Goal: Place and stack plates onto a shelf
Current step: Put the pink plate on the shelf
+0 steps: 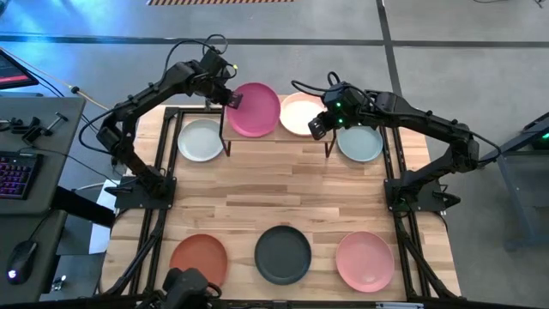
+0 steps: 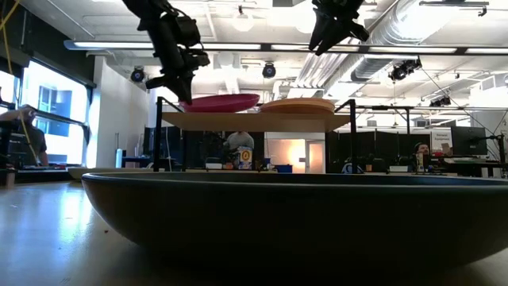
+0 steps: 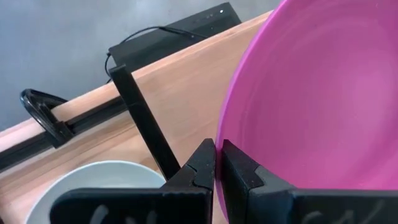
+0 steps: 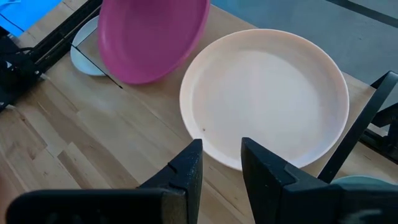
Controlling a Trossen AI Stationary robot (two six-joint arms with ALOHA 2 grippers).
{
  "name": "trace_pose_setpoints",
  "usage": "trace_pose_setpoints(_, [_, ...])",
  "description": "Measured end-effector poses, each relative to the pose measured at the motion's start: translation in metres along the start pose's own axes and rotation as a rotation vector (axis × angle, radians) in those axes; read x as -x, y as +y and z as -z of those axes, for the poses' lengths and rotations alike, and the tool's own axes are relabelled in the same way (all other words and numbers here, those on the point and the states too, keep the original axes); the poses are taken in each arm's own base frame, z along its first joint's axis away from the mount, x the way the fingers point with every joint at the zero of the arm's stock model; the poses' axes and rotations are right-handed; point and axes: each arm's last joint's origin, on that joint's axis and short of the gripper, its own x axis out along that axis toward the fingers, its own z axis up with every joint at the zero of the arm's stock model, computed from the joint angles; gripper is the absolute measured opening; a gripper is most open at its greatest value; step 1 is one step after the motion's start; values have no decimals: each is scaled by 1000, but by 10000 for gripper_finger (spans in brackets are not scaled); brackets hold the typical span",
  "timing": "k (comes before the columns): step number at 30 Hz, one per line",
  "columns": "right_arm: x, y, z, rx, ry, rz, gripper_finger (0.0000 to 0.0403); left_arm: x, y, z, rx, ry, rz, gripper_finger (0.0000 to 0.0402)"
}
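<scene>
Nearest to us, along the front edge of the table, three plates wait untouched: the terracotta plate, the charcoal plate and the pink plate. In the low view the charcoal plate's rim fills the foreground and hides most of the table behind it.

Farther back stands the shelf. A grey-green plate lies on the table beside its left legs, and a second grey-green plate beside its right legs.

On the shelf top the peach plate sits flat. Our right gripper hovers above its near rim with fingers apart and nothing between them.

Our left gripper has its fingers pinched tight on the rim of the magenta plate, which is over the shelf's left half and tilted, its far edge close to the peach plate.

What worries us here:
- If we let go while the magenta plate is still tilted, it could slide off the shelf's left or back edge
- Its lowered edge could ride onto the peach plate and nudge it toward the right side
- A thin rim pinch may let the plate swing in the fingers
- The shelf stands on thin legs, so a hard press down might shift it
</scene>
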Motion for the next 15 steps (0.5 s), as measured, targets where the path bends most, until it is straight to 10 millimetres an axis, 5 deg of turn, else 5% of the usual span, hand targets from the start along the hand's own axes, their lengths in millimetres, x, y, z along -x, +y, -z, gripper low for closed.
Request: trace_pose_setpoints(15, [0,0,0,1,2,2,90,4,8,0,15,-7,-54,12])
